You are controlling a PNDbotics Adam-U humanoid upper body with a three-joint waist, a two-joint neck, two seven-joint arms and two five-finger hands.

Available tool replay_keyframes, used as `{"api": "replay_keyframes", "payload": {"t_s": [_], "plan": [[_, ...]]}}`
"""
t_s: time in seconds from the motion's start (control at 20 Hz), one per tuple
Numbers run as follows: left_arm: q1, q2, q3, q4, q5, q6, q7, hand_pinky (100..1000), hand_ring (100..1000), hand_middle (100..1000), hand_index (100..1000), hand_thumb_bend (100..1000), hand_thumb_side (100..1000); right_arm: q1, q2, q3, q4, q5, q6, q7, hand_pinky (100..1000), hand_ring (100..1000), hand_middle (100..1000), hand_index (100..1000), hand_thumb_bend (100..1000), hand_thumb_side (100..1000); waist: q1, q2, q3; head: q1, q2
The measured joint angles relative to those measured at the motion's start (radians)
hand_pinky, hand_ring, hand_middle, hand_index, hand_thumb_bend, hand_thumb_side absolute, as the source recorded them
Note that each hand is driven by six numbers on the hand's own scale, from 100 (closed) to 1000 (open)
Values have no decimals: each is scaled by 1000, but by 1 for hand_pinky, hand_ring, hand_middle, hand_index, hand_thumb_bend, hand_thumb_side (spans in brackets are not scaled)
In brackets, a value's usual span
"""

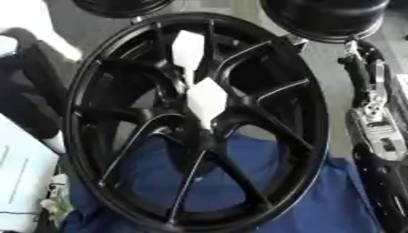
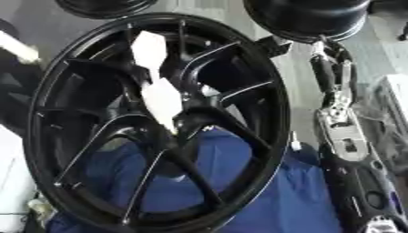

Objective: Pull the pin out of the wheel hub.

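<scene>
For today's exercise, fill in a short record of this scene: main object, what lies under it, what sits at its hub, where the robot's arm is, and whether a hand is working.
Main object: black spoked wheel, filling most of the view.
Underneath: blue cloth, seen through the spokes and at lower right.
At the hub: two white angular pieces, one above the other; no pin can be made out.
Robot arm: black and silver right arm along the right edge, beside the wheel.
Hands: only the right hand clearly visible.
</scene>
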Motion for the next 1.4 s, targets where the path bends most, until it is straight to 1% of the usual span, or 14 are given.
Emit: {"api": "replay_keyframes", "payload": {"t_s": [0.1, 0.15, 0.2, 0.25, 0.3, 0.35, 0.45, 0.6, 0.75, 0.8, 0.85, 1.15, 1.35, 1.4], "plan": [[57, 11, 26, 38, 25, 16, 45, 655, 559, 459, 480, 157, 100, -3, 0, 0, 0, 0, 0, -1, 844, 687, 723, 826, 183, 596, -3, 0, 0, 0, -1], [77, 11, 33, 55, 36, 20, 61, 685, 602, 502, 543, 186, 100, -3, 0, -1, 0, 0, 0, -1, 844, 687, 723, 826, 183, 596, -5, 0, 0, 0, -3], [92, 11, 37, 71, 44, 22, 75, 733, 682, 589, 649, 239, 121, -3, 0, -2, 0, 0, 0, -1, 844, 687, 723, 826, 184, 597, -6, 0, -1, 0, -4], [107, 11, 40, 85, 50, 23, 85, 733, 682, 589, 649, 239, 121, -3, 0, -2, 0, 0, 0, -1, 844, 687, 723, 826, 184, 597, -7, 1, -1, 0, -4], [118, 11, 42, 98, 53, 22, 94, 779, 759, 670, 731, 323, 352, -3, 0, -3, 0, 0, 0, -1, 844, 687, 723, 826, 185, 598, -7, 1, -1, 0, -4], [127, 11, 44, 109, 53, 20, 102, 789, 772, 693, 751, 346, 432, -3, 0, -3, 0, 0, 0, -1, 844, 687, 723, 826, 185, 598, -8, 1, -2, 0, -5], [139, 11, 48, 127, 52, 18, 119, 785, 769, 691, 754, 344, 484, -3, 0, -3, 0, 0, 2, -2, 844, 688, 723, 826, 185, 597, -11, 3, -2, 0, -5], [141, 9, 49, 141, 54, 15, 145, 771, 757, 672, 739, 288, 478, -3, 0, -3, 0, 0, 2, -2, 844, 688, 724, 827, 186, 597, -11, 3, -3, 0, -5], [130, -2, 56, 139, 74, 18, 182, 731, 720, 619, 699, 142, 537, -3, 0, -3, 0, 0, 2, -2, 844, 688, 724, 827, 185, 598, -11, 3, -3, -2, -5], [122, -10, 59, 137, 91, 21, 201, 731, 720, 619, 699, 142, 537, -3, 0, -2, 0, 0, 2, -2, 844, 688, 724, 827, 185, 598, -11, 3, -4, -2, -5], [113, -20, 63, 135, 113, 22, 227, 698, 688, 586, 672, 100, 579, -3, 0, -2, 0, 0, 2, -2, 844, 688, 724, 826, 185, 597, -11, 3, -4, -3, -5], [76, -136, 80, 138, 338, -24, 479, 642, 619, 515, 613, 100, 678, -3, 1, 0, 0, 0, 2, -2, 844, 688, 724, 826, 184, 598, -12, 3, -5, -5, -5], [76, -260, 99, 159, 472, -86, 656, 632, 609, 508, 607, 100, 722, -3, 9, 1, 0, -2, 2, -2, 844, 688, 724, 826, 182, 599, -23, 3, -5, -5, -5], [83, -294, 106, 163, 496, -105, 697, 632, 623, 532, 628, 100, 741, -4, 9, 1, 0, -3, 2, -2, 844, 688, 724, 826, 182, 599, -25, 3, -5, -5, -5]]}}
